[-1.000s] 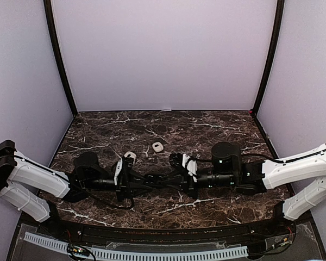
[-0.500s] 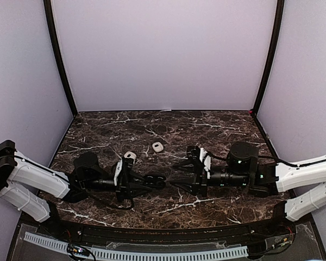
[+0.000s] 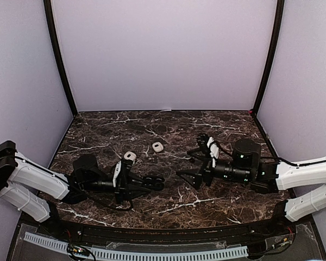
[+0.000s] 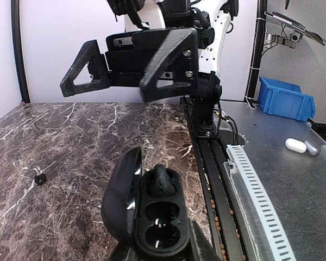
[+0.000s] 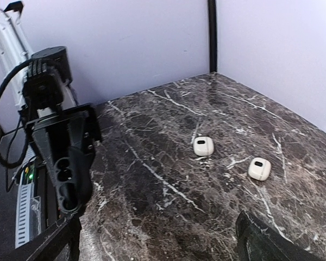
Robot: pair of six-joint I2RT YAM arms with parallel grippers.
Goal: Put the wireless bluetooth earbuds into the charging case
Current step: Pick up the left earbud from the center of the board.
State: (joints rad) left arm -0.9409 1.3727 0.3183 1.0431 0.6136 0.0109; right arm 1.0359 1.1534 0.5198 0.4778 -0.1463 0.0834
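Left wrist view alone shows inside of charging case [image 4: 158,223]: lid open, black earbud [image 4: 161,182] seated in far socket; second black earbud [image 4: 40,178] loose on worktop [image 4: 70,136]. My left claw [image 3: 152,183], arm stretched low, clamps case. My right claw [image 3: 191,157], arm level, spread wide, holds nothing.

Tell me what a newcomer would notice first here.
The open black charging case stands out, clamped in the left gripper front and centre, with a black earbud seated in it. Facing it, the right gripper stands wide open; two small white pieces lie on the marble table behind.
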